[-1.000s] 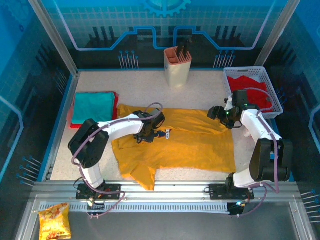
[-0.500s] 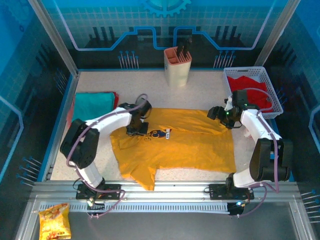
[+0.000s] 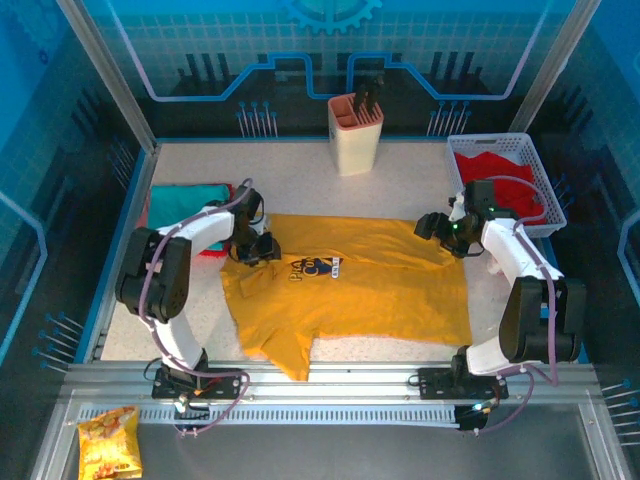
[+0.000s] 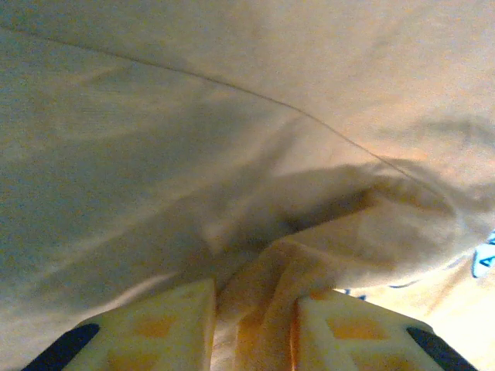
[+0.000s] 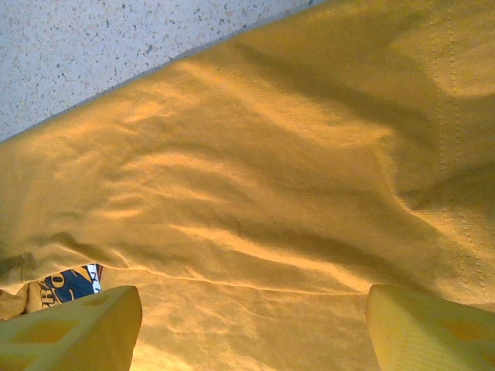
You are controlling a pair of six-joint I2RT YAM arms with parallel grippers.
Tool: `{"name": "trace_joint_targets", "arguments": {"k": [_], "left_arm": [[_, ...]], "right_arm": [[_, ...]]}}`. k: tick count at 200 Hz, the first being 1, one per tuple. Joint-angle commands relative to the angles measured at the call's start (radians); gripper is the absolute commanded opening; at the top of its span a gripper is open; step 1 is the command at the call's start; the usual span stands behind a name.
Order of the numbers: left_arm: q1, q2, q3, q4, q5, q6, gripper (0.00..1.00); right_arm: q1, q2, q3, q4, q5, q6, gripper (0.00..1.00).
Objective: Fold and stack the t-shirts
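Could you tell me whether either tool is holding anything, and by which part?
The left tool holds nothing, part open at a fold of the mustard-yellow t-shirt near its far-left corner; the right tool is open, holding nothing.

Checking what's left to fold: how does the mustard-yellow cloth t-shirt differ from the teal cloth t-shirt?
The mustard-yellow t-shirt lies spread open mid-table; the teal t-shirt is folded small at the left edge. The yellow one shows a dark chest print, the teal one none. Both are soft cloth.

L gripper [image 3: 256, 246] @ yellow tee [image 3: 370, 285] far-L edge | R gripper [image 3: 438, 228] @ far-R corner
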Motion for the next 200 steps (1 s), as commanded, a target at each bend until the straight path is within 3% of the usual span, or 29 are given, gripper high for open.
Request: {"name": "trace_joint_targets", "arguments": {"k": [1,50,90,119,142,178,200], "left_arm": [[0.009,0.003,0.026,-0.009,-0.057,0.017,0.32],[0.012,0.033,0.095,-0.073,-0.186,0.037,0.33],[0.011,0.058,0.113,-0.08,-0.213,0.042,0.33],[0.008,0.02,0.122,-0.104,-0.268,0.051,0.33],[-0.01,-0.065,0.138,-0.124,-0.283,0.059,0.4],[-0.123,-0.142,0.172,-0.201,-0.351,0.078,0.43],[-0.236,-0.17,0.144,-0.198,-0.402,0.057,0.37]], "right_arm": [[0.016,0.007,0.028,-0.033,-0.015,-0.019,0.77],[0.017,0.005,0.03,-0.032,-0.02,-0.019,0.77],[0.016,0.001,0.029,-0.034,-0.023,-0.02,0.77],[0.017,-0.001,0.028,-0.035,-0.025,-0.023,0.77],[0.017,-0.006,0.027,-0.034,-0.027,-0.022,0.77],[0.018,-0.007,0.026,-0.028,-0.033,-0.016,0.77],[0.019,-0.01,0.023,-0.026,-0.031,-0.016,0.77]]}}
